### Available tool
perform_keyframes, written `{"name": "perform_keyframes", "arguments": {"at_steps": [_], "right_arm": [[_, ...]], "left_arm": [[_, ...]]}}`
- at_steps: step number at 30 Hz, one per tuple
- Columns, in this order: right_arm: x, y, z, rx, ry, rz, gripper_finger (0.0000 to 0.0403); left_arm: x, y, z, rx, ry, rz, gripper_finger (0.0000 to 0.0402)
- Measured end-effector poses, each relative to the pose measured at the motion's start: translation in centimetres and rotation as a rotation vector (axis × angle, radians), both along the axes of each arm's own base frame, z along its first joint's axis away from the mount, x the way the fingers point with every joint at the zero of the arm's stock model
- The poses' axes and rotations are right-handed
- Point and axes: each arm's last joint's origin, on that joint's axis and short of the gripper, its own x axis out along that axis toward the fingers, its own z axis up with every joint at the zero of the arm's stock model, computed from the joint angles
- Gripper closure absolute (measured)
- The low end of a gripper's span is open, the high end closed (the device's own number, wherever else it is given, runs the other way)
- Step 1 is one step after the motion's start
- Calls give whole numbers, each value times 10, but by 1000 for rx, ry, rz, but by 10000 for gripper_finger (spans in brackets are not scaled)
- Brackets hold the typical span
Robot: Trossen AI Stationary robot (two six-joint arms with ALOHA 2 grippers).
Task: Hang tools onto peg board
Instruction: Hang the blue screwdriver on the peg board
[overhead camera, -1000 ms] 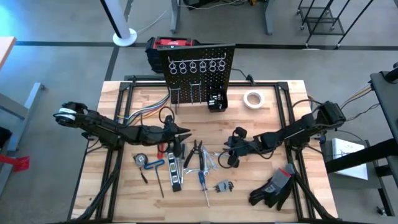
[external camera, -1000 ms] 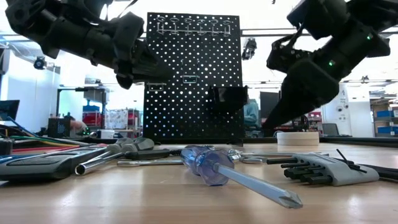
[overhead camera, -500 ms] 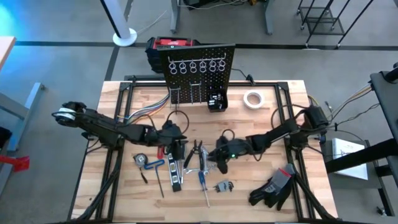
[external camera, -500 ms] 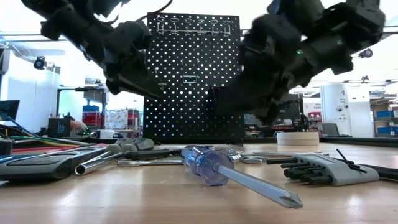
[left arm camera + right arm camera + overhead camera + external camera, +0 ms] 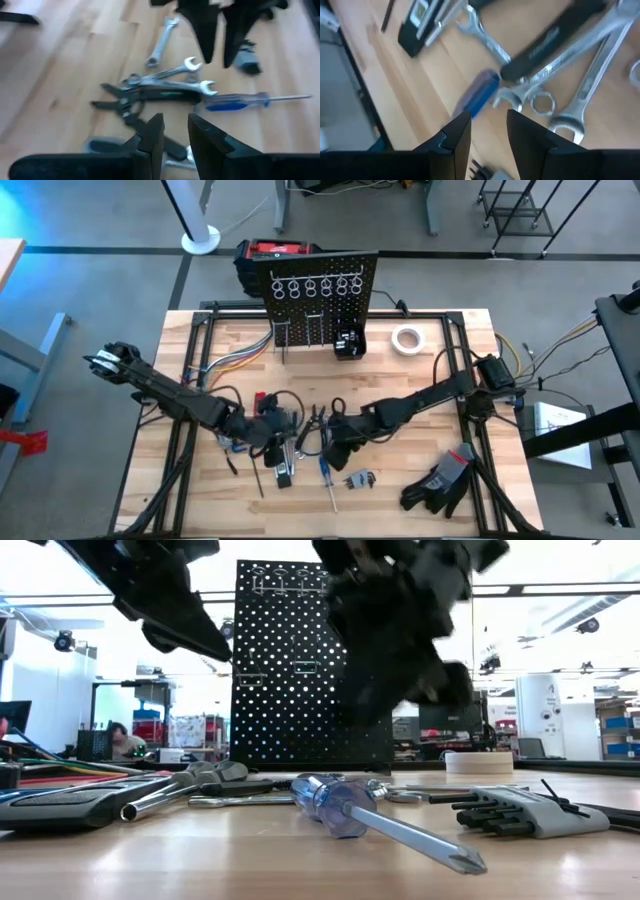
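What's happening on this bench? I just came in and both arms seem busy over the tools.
Both arms reach over the pile of tools lying on the table. The left gripper and the right gripper are open and empty above the wrenches and the blue-handled screwdriver. Nothing is gripped yet. The peg board stands at the far edge, its ring hooks holding no tools.

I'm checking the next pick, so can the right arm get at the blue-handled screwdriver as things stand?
Probably yes. The right end effector hovers open over the tool pile, and the blue-handled screwdriver lies uncovered just ahead of its fingers, though wrenches crowd alongside.
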Motion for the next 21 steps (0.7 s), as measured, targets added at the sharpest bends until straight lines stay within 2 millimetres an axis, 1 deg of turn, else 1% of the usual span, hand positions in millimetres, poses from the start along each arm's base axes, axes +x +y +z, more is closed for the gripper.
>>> {"name": "perform_keyframes", "arguments": {"at_steps": [3,5,9,12,17,21], "right_arm": [[10,3,15,-34,29,-18,285],[19,6,17,-36,38,-15,283],[36,14,6,-6,74,32,264],[44,18,-3,26,99,38,240],[48,21,-27,89,201,-16,192],[49,23,-45,135,272,-48,161]], "left_arm": [[-6,-10,0,52,-30,27,322],[-10,-15,-1,86,-34,34,322],[-18,-24,-2,121,-1,33,322],[-24,-29,0,125,21,50,322],[-32,-35,2,186,-1,97,322],[-34,-33,3,242,-20,136,322]]}}
